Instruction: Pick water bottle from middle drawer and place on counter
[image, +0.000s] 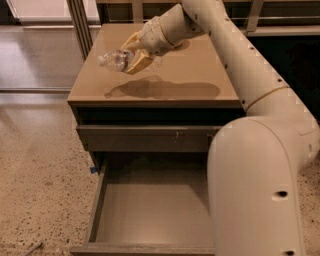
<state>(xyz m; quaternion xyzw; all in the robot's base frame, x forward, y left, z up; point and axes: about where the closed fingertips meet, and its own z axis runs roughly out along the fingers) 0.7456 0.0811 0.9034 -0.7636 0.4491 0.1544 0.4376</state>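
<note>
The two-finger claw (132, 56) hangs above the left rear part of the glossy tan square tabletop (190, 80) of the dark cabinet. It clasps the small clear plastic water bottle (114, 59) between its fingers. The water bottle lies sideways, cap end to the left, raised off the tabletop. The pale jointed robot arm (250, 165) reaches in from the right front, across the tabletop's right side. Under the tabletop sits the shallow drawer front (145, 138), pushed in. Below it the deep dark grey-brown middle drawer (150, 210) stands pulled out toward the front, its right part behind the arm. Speckled stone floor (40, 175) lies to the left.
</note>
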